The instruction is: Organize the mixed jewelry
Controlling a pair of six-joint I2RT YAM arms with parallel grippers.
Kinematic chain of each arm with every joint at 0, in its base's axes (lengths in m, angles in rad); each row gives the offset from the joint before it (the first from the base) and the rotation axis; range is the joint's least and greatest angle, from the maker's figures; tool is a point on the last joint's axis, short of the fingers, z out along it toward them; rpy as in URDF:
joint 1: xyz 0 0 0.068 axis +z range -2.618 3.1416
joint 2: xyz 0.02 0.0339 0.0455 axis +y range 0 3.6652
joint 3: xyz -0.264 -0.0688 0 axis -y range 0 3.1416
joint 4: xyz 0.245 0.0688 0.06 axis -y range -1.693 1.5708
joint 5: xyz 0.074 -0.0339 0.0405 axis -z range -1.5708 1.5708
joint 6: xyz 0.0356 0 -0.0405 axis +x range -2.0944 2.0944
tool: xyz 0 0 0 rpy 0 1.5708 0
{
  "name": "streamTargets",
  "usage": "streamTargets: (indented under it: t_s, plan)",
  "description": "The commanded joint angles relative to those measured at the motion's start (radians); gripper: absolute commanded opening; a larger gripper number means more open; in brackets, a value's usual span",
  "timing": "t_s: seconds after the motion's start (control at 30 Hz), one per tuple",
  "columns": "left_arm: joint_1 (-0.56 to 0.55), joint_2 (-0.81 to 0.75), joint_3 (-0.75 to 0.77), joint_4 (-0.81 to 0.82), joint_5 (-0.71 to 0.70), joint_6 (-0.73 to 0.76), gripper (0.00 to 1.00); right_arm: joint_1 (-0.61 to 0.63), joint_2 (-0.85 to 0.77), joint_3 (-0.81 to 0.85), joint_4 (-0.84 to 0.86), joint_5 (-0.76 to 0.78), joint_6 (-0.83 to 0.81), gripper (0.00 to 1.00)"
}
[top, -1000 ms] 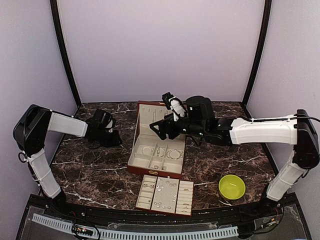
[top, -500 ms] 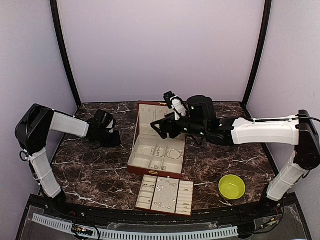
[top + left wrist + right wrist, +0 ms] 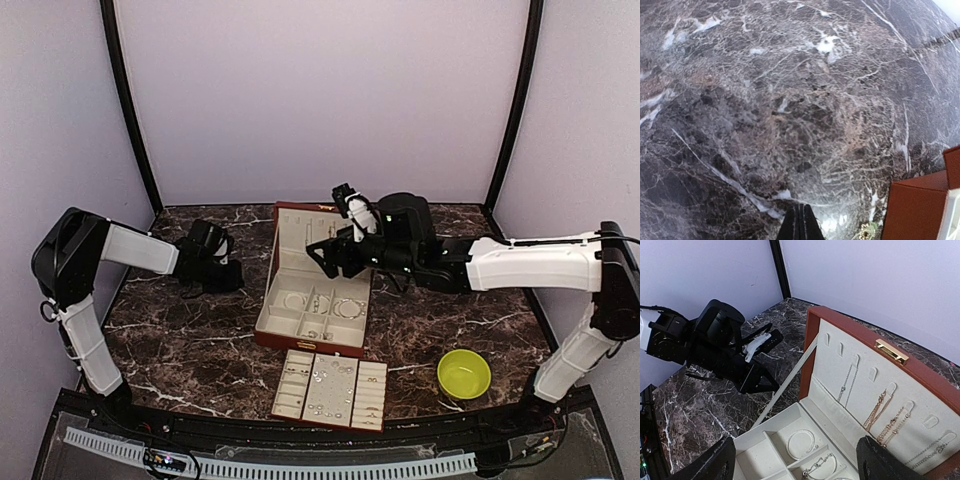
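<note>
The mixed jewelry shows as tiny silvery pieces (image 3: 325, 383) in the cream-lined tray (image 3: 372, 392) near the front edge. Bracelets (image 3: 801, 442) lie in the compartments of the open reddish-brown box (image 3: 308, 346), and thin chains (image 3: 845, 385) hang inside its lid. My right gripper (image 3: 800, 462) hovers open over the box compartments, nothing between its fingers. My left gripper (image 3: 801, 223) is shut low over the marble, left of the box (image 3: 915, 210), with nothing visible between its tips. A small glinting gold piece (image 3: 867, 231) lies on the marble just right of them.
A yellow-green bowl (image 3: 464, 373) stands at the front right. The box lid (image 3: 303, 225) stands upright behind the compartments, with a white strap (image 3: 790, 375) on its left side. Dark marble table (image 3: 190, 340) spreads left of the box.
My left gripper's jaws have closed and it has stayed low beside the box. The right arm has drifted slightly to the right above the box, still open.
</note>
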Motion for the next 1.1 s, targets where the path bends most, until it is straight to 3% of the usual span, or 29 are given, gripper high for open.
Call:
streamTargets:
  t_s: [0.0, 0.47, 0.63, 0.77, 1.07]
  plan:
    - [0.005, -0.115, -0.045, 0.037, 0.029, 0.064, 0.00, -0.012, -0.045, -0.018, 0.038, 0.032, 0.004, 0.85]
    - [0.008, -0.478, -0.049, -0.078, 0.290, 0.277, 0.00, -0.026, -0.066, -0.034, 0.091, -0.028, 0.026, 0.84]
    - [0.008, -0.495, 0.041, -0.194, 0.484, 0.360, 0.00, -0.020, -0.047, -0.035, 0.150, -0.124, 0.029, 0.84]
    - [0.008, -0.513, 0.072, -0.222, 0.556, 0.394, 0.00, 0.005, -0.008, -0.027, 0.210, -0.157, 0.021, 0.84]
    - [0.007, -0.525, 0.139, -0.283, 0.698, 0.421, 0.00, 0.044, 0.145, 0.066, 0.307, -0.268, -0.001, 0.69]
